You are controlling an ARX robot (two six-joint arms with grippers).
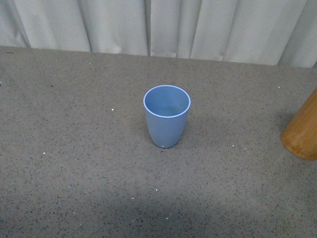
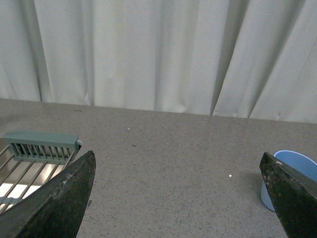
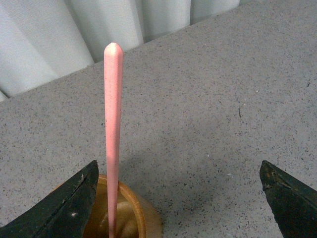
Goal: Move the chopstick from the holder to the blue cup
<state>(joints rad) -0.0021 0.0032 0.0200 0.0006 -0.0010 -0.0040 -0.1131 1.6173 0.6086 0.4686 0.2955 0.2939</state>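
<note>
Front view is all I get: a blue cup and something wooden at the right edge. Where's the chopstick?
Observer: The right wrist view shows a pink chopstick standing in that wooden holder.
Operator: Is anything grabbing it?
Observer: No. The right gripper is open around the chopstick, not clamping it.
Operator: Anything else I'm missing?
Observer: The left wrist view shows a green wire rack.

Matt plastic blue cup (image 1: 167,116), smooth wooden holder (image 1: 302,130), speckled tabletop (image 1: 74,148).
</note>
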